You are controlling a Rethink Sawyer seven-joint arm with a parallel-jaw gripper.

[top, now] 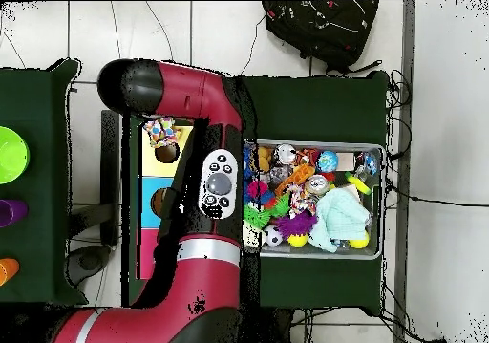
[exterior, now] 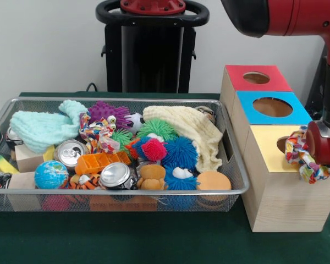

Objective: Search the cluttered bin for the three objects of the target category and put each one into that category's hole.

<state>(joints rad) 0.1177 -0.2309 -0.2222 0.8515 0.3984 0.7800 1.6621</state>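
The rope toy (exterior: 307,158), a knot of many-coloured braided cord, hangs at the gripper (exterior: 319,144) over the yellow-topped box (exterior: 275,165), right beside the round hole in that box's lid; in the overhead view the same toy (top: 160,130) sits just above the hole. The gripper's red end touches the toy, but whether the jaws pinch it or stand apart cannot be told, since the arm (exterior: 286,16) hides them. The arm comes down at the right edge of the front view.

The yellow-topped box is the nearest of three wooden boxes set in a row, touching each other: behind it the blue-topped box (exterior: 294,113), then the red-topped box (exterior: 236,80), each with a round hole in its top.

Just beside the boxes stands the wire bin (exterior: 121,193), heaped full. In it lie a second rope toy (exterior: 98,135), a mint cloth (exterior: 41,129), a cream cloth (exterior: 190,129), a blue spiky ball (exterior: 180,152), a green spiky ball (exterior: 157,128), a purple spiky toy (exterior: 105,111), two drink cans (exterior: 70,152), a small globe (exterior: 50,175) and an orange tray (exterior: 102,161). All stand on a dark green table (exterior: 154,242).
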